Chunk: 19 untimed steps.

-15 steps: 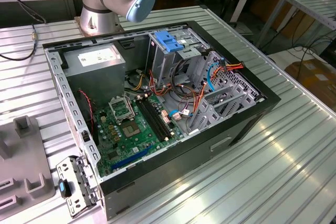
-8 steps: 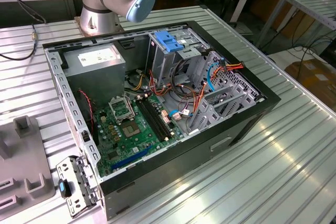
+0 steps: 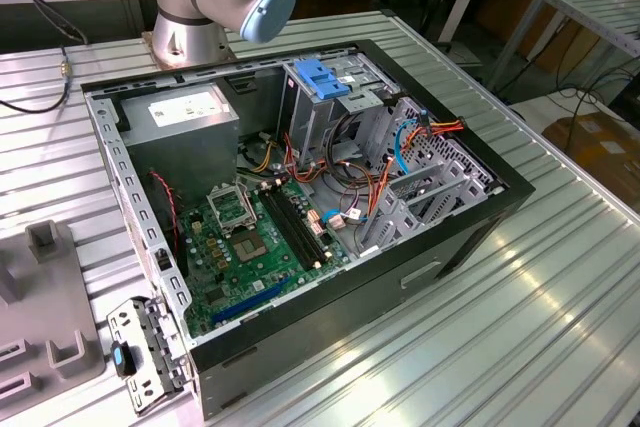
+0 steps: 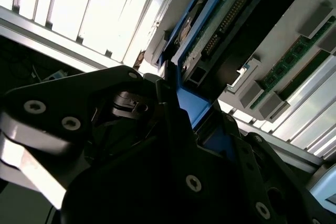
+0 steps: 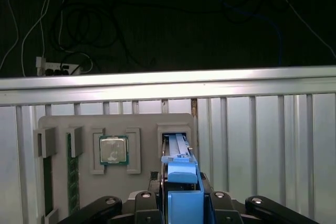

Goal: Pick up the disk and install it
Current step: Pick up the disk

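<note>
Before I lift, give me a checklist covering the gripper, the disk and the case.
1. Gripper centred on the disk: ok, it straddles the blue rail in both wrist views.
2. Grip closed: ok, the jaws sit against both sides of the rail.
3. Disk out of the grey tray: not ok, its far end appears to sit in the tray's slot.
4. Neighbours clear of the lift: ok, the processor chip lies apart in its own pocket.
5. Computer case open: ok.
6. Cables clear of the metal cage: cannot tell, loose bundles lie beside it.
</note>
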### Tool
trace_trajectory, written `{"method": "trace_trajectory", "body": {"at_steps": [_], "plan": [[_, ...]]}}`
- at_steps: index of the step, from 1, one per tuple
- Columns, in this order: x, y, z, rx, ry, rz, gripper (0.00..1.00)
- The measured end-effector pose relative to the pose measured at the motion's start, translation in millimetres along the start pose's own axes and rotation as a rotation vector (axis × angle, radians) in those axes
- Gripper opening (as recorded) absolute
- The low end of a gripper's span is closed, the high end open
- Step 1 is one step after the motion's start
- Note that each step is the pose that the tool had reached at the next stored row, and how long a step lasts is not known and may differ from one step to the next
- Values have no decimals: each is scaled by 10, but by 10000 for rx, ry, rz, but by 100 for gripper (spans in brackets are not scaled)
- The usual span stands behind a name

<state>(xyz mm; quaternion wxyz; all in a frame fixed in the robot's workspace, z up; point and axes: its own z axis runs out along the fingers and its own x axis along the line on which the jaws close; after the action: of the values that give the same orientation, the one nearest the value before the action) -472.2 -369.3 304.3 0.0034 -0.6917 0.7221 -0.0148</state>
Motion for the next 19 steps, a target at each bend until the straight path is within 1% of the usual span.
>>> {"method": "trace_trajectory", "body": {"at_steps": [9, 19], "plan": [[1, -2, -84, 0, 0, 0, 37], [3, -4, -156, -1, 1, 0, 37]]}}
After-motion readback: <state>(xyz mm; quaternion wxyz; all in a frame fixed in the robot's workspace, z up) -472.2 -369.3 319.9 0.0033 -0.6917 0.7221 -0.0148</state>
